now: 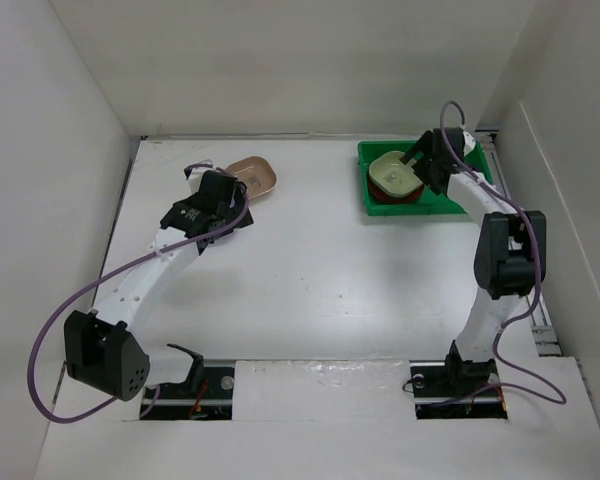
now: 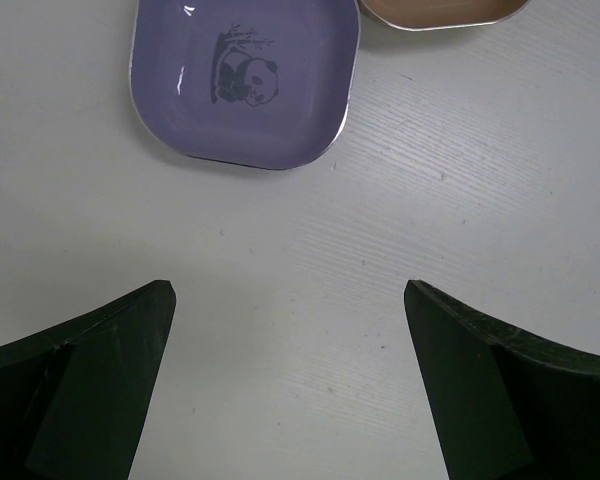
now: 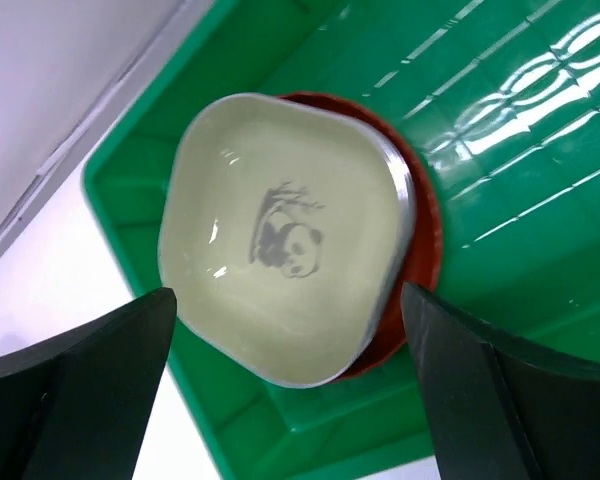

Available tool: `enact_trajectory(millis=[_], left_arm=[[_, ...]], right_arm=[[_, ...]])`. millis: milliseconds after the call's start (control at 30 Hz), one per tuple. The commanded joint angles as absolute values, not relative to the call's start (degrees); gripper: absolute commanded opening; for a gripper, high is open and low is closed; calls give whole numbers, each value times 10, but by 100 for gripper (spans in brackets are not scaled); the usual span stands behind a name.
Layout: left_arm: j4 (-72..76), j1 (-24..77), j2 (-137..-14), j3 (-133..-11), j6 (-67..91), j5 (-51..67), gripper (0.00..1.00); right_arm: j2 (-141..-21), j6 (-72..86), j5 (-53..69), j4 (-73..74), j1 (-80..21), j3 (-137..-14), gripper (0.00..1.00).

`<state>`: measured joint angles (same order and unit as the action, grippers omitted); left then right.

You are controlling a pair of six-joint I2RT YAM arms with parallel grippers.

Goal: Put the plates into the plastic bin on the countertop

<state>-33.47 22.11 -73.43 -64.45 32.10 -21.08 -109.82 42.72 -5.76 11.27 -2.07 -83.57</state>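
Pale green plate (image 3: 285, 235) on red plate (image 3: 425, 230) in bin (image 3: 540, 120); L hand (image 2: 288, 290), R hand (image 3: 285, 292) spread.

The left arm (image 1: 155, 265) stretches forward and leans inward, the left claw (image 2: 288, 290) aimed downward with its fingers spread wide. The right arm (image 1: 490, 260) rises tall and reaches far forward, the right claw (image 3: 285, 292) likewise spread wide.

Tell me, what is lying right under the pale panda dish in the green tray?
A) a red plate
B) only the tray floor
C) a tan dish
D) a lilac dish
A: in the right wrist view, a red plate shows as a rim curving out from beneath the pale green dish, both inside the green tray.
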Motion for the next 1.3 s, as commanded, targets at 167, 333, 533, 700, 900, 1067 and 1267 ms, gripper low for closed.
enact_trajectory(millis=[167,333,533,700,900,1067,1267], left_arm=[[-344,220,-749,-657,337,-228,100],[-345,215,-793,-689,355,-220,100],[-318,95,-876,-707,411,-127,100],[-324,83,-946,-719,492,-174,100],[-282,54,-1000,-701,531,-192,100],[-287,26,-1039,-694,550,-192,97],[-281,-1,-1039,-652,588,-238,47]], right_arm=[[-1036,212,-92,62,-200,-922,100],[-1014,206,-92,83,-280,-863,100],[-921,175,-27,37,-336,-748,100],[-883,163,18,37,-391,-690,100],[-871,151,50,37,-425,-653,100],[-865,151,50,26,-445,-623,100],[-846,156,61,15,-450,-616,100]])
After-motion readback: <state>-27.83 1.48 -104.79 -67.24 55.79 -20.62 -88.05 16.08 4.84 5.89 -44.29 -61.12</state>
